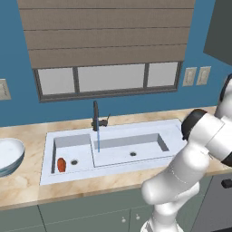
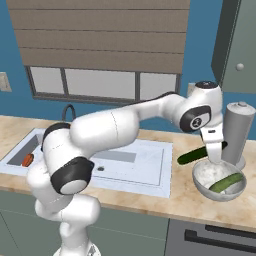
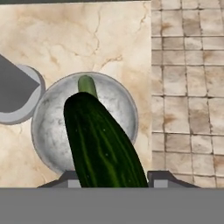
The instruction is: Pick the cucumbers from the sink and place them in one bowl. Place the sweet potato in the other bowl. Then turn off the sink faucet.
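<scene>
My gripper [image 2: 214,155] is shut on the darker green cucumber [image 2: 192,156], holding it just above the pale grey bowl [image 2: 202,183] on the counter right of the sink [image 2: 150,170]. In the hand view the dark cucumber [image 3: 103,144] runs up from between the fingertips [image 3: 159,177] over the bowl [image 3: 48,127]. The lighter cucumber [image 2: 226,183] lies inside that bowl, its tip [image 3: 86,84] poking out beyond the held one. The orange-red sweet potato [image 1: 61,165] rests in the small left basin of the sink [image 1: 113,131]. The wide white bowl [image 1: 9,155] sits on the counter far left. Water streams from the dark faucet [image 1: 96,118].
A tall grey cylinder [image 2: 237,133] stands right behind the grey bowl, close to the hand. A dark cabinet [image 2: 235,45] hangs above it. Tiled floor [image 3: 188,87] lies beyond the counter edge in the hand view. A window with blinds [image 1: 108,45] is behind the sink.
</scene>
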You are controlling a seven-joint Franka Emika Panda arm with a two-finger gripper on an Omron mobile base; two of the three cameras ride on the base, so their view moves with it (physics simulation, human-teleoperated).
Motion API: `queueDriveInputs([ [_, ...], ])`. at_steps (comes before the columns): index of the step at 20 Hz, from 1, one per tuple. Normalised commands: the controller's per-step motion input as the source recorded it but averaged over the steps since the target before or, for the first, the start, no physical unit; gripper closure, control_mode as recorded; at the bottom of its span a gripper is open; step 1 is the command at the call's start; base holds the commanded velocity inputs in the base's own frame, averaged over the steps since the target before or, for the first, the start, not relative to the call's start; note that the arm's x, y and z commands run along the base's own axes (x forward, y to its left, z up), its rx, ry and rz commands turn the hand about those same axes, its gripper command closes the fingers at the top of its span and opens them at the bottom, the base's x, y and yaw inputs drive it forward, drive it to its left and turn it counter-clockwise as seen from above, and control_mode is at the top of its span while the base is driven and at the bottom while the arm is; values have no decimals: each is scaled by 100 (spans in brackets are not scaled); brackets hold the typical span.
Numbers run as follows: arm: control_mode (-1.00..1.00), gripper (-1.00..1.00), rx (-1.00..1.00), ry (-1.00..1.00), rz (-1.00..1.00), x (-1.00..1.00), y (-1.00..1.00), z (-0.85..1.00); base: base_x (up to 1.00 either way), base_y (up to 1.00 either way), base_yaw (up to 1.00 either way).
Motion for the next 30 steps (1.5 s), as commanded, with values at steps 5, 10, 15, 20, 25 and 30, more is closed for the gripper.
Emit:
queueDriveInputs([
  [5,-100,100,0,0,0,13,-30,-25,0,0,0],
  [10,-100,100,0,1,0,27,-25,-21,0,0,0],
  [15,-100,100,0,0,0,35,-30,-23,0,0,0],
  [20,-100,100,1,0,0,28,-49,-22,0,0,0],
  [25,-100,100,1,0,0,25,-41,-20,0,0,0],
  [30,-100,-100,0,1,0,5,-4,-2,0,0,0],
])
